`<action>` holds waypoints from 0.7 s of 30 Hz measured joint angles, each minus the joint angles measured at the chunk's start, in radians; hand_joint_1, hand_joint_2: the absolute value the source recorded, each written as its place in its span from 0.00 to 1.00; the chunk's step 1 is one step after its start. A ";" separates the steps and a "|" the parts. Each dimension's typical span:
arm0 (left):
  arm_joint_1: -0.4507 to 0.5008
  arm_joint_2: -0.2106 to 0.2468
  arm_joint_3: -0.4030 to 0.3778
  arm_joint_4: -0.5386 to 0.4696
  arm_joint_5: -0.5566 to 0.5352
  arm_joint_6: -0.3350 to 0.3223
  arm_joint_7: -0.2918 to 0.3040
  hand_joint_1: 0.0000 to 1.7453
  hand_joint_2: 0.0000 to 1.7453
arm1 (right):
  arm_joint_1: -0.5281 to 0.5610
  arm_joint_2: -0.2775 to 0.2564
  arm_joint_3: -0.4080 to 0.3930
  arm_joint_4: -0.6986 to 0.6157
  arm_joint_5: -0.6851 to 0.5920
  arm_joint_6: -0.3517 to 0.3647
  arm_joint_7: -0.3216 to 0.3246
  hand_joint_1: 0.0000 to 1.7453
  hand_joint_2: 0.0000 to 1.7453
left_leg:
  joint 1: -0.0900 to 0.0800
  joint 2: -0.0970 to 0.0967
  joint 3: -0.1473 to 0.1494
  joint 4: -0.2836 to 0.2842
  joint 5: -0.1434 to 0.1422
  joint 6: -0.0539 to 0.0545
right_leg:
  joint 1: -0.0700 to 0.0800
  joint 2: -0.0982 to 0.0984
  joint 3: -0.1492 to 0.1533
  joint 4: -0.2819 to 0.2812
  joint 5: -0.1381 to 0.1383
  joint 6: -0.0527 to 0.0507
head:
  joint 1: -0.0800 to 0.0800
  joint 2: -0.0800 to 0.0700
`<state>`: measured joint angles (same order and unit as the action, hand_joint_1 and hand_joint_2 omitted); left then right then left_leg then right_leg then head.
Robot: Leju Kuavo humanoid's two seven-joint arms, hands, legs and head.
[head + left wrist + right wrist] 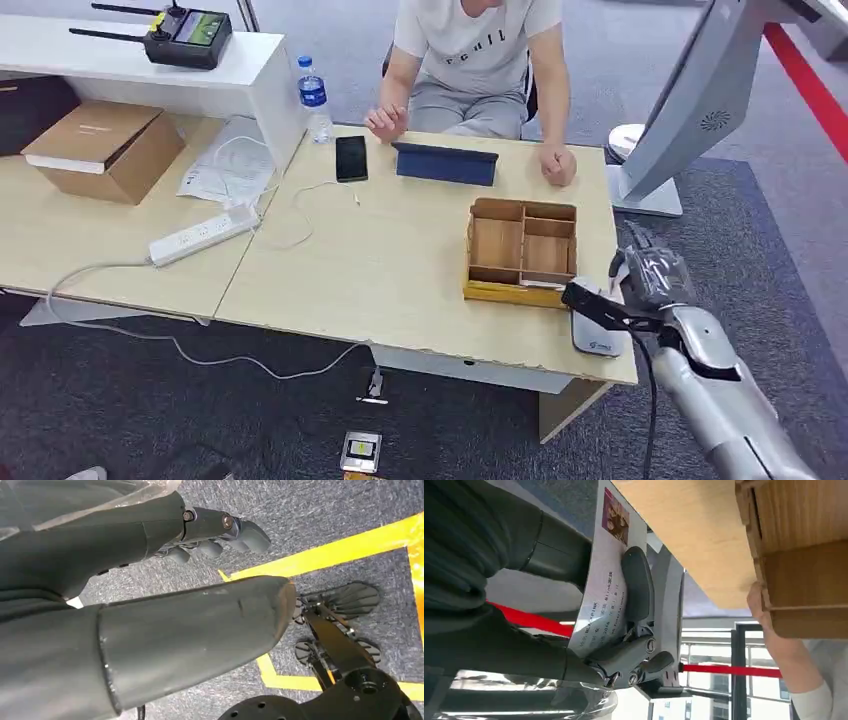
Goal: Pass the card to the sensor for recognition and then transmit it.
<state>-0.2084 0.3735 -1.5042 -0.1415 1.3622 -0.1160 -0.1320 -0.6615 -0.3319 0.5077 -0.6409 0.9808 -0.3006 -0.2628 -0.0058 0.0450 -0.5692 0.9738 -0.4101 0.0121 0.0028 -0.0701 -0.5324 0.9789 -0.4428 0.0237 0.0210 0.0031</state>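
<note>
My right hand (655, 272) hovers just off the table's right edge, beside the wooden organiser box (521, 250). It pinches a white printed card (605, 585), bearing text and a small photo, between thumb and fingers (637, 582); a sliver of the card (619, 270) shows by the hand. The white flat sensor (600, 338) lies on the table's front right corner, just below and in front of that hand. My left hand (200, 580) hangs over the grey floor with nothing in it, its fingers (220, 535) apart from the thumb.
A person sits at the far side of the table (380, 270), hands by a blue tablet (445, 163). A phone (351, 158), water bottle (313, 98), power strip (203, 236) and cardboard box (105, 150) lie to the left. A white kiosk stand (690, 110) rises at the right.
</note>
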 joint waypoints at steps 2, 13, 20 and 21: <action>0.000 0.000 0.000 0.000 0.000 -0.001 0.002 0.00 0.00 | 0.011 0.000 0.000 0.004 -0.001 -0.002 0.000 1.00 1.00 | 0.000 0.000 0.000 0.000 0.000 0.000 | 0.000 0.000 0.000 0.000 0.000 0.000 | 0.000 0.000; -0.001 0.000 0.000 0.000 -0.012 0.005 -0.005 0.00 0.00 | 0.058 0.013 0.001 0.014 -0.013 -0.007 0.003 1.00 1.00 | 0.000 0.000 0.000 0.000 0.000 0.000 | 0.000 0.000 0.000 0.000 0.000 0.000 | 0.000 0.000; -0.001 0.000 0.000 0.000 -0.006 0.000 -0.004 0.00 0.00 | 0.082 0.021 0.001 0.016 -0.017 -0.003 0.012 1.00 1.00 | 0.000 0.000 0.000 0.000 0.000 0.000 | 0.000 0.000 0.000 0.000 0.000 0.000 | 0.000 0.000; -0.001 0.000 0.000 0.000 -0.005 0.000 -0.002 0.00 0.00 | 0.083 0.023 0.001 0.016 -0.017 -0.003 0.013 1.00 1.00 | 0.000 0.000 0.000 0.000 0.000 0.000 | 0.000 0.000 0.000 0.000 0.000 0.000 | 0.000 0.000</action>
<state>-0.2095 0.3738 -1.5042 -0.1415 1.3573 -0.1164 -0.1343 -0.5781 -0.3090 0.5089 -0.6252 0.9640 -0.3033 -0.2499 -0.0058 0.0449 -0.5693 0.9737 -0.4101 0.0121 0.0028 -0.0701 -0.5324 0.9789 -0.4429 0.0236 0.0214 0.0031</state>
